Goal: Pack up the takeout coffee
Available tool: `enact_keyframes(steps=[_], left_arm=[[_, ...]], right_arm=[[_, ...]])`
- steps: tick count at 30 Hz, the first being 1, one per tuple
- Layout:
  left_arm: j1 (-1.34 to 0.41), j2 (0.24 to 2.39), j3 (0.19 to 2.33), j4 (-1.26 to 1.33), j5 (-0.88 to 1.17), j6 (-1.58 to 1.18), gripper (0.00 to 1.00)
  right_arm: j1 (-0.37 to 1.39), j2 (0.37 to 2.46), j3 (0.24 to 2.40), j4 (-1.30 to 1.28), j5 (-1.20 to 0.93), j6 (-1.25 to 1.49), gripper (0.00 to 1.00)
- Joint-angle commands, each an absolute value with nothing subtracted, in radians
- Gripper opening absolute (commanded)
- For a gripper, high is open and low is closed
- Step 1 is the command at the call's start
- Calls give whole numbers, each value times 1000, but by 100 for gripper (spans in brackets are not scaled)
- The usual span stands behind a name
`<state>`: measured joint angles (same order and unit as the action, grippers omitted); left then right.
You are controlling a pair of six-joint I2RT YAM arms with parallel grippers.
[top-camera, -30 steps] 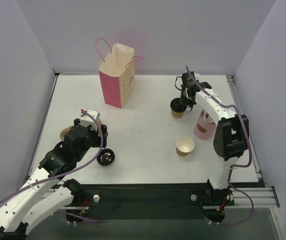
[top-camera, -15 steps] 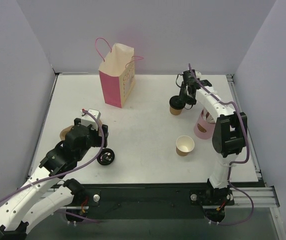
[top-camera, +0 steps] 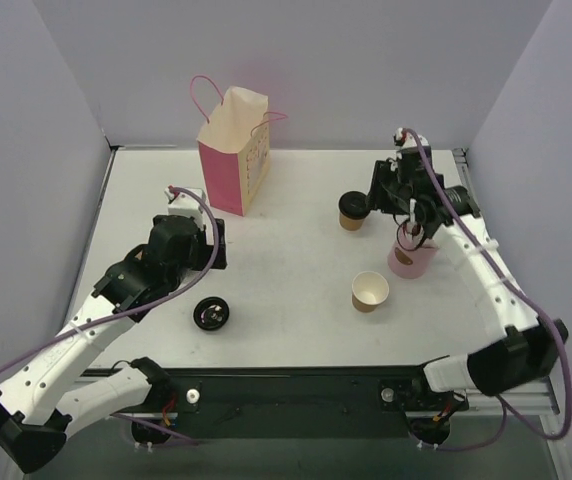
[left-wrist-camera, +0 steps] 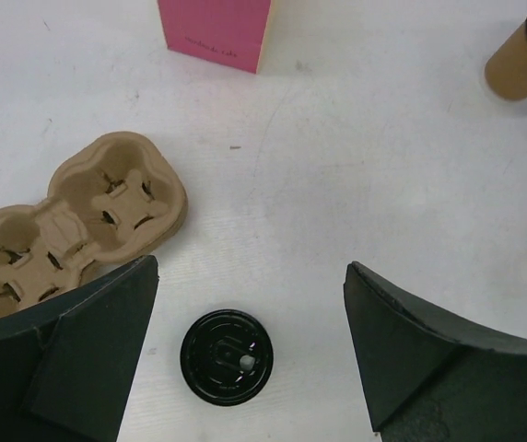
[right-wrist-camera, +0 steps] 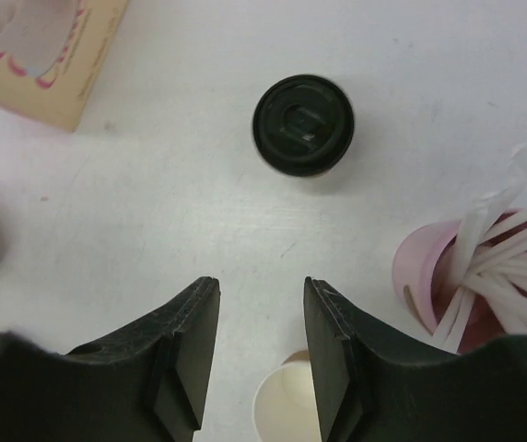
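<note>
Since the coffee (right-wrist-camera: 302, 124) stands upright ahead of the right gripper (right-wrist-camera: 260, 299), fingers spread and empty, straddle its wall squarely before closing; the left gripper (left-wrist-camera: 250, 276) is likewise released.

Left fingers (left-wrist-camera: 88, 350) spread wide, right fingers (right-wrist-camera: 182, 354) slightly parted, both empty

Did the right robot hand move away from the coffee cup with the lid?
Yes. The right gripper has backed off the lidded coffee cup, going rightward toward the pink cup, jaws open.
</note>
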<state>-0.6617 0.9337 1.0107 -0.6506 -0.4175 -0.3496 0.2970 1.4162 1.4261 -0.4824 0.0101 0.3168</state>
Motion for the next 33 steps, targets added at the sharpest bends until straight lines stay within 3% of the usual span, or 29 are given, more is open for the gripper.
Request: enact_keyframes(steps=[1, 10, 13, 18, 23, 27, 33], left_arm=[[-641, 963, 1124, -640, -471, -486, 91], [-575, 986, 1247, -469, -606, -735, 83], [-543, 997, 1253, -341, -633, -767, 77], [-466, 1101, 1388, -399, -609, -951, 77], [-382, 1216, 1454, -437, -516, -1044, 76], [-319, 1276, 1424, -401, -388, -1176, 69], [-304, 1440, 1500, -341, -275, -1183, 68]], right_arm=[[397, 1240, 1303, -525, -64, 250, 42], [474, 844, 1051, -453, -310, 408, 43], [476, 760, 1036, -485, -304, 462, 40], [482, 602, 977, -555, -275, 503, 41], [483, 564, 1015, -690, -229, 518, 41], [483, 601, 1058, -758, -181, 555, 41], [483, 643, 1115, -825, -161, 568, 42]])
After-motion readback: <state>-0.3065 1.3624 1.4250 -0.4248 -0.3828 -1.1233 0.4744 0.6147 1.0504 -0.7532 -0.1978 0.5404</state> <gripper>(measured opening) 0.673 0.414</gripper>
